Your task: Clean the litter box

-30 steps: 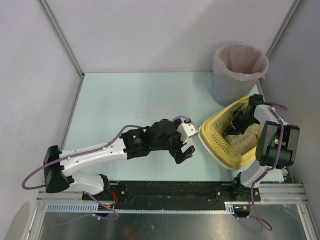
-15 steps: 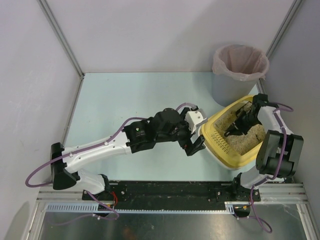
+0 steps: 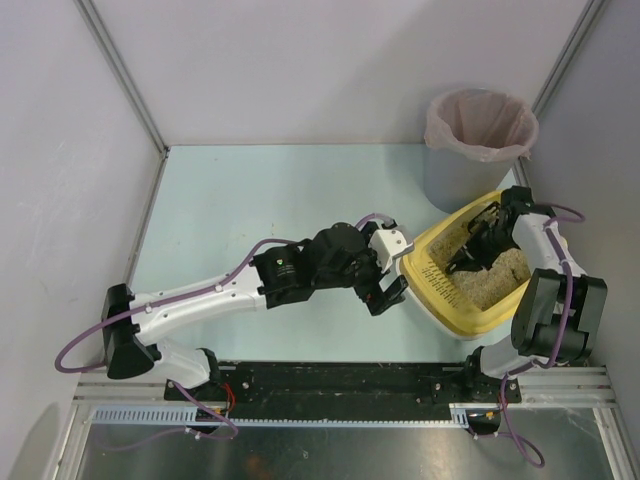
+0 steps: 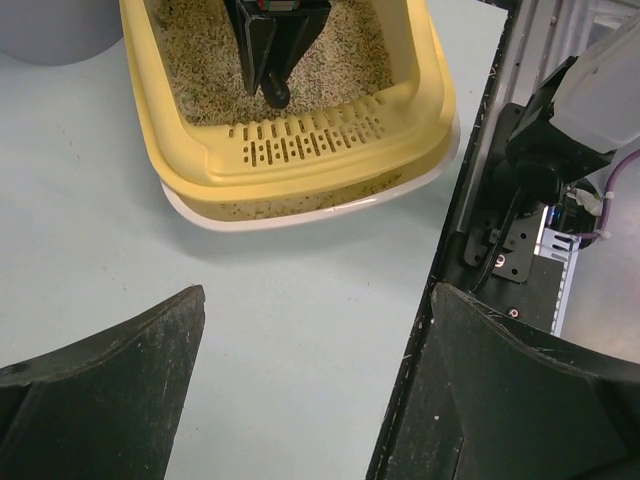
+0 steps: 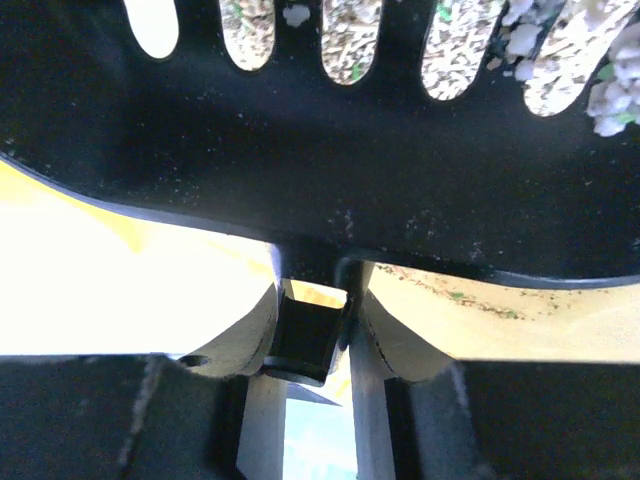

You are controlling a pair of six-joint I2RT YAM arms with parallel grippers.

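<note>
we find the litter box (image 3: 462, 318) at the right of the worktop (image 3: 250, 200), straight ahead of our wide-open left end effector (image 3: 392, 271) and just beside it, while the right end effector (image 3: 488, 234), over the litter, grips a black scoop (image 4: 275, 50) by its handle.

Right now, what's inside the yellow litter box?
The litter box holds beige litter and a black slotted scoop gripped by the right gripper. Whatever lies under the scoop is hidden.

Bin (image 3: 450, 182) behind litter box (image 3: 441, 301)
</note>
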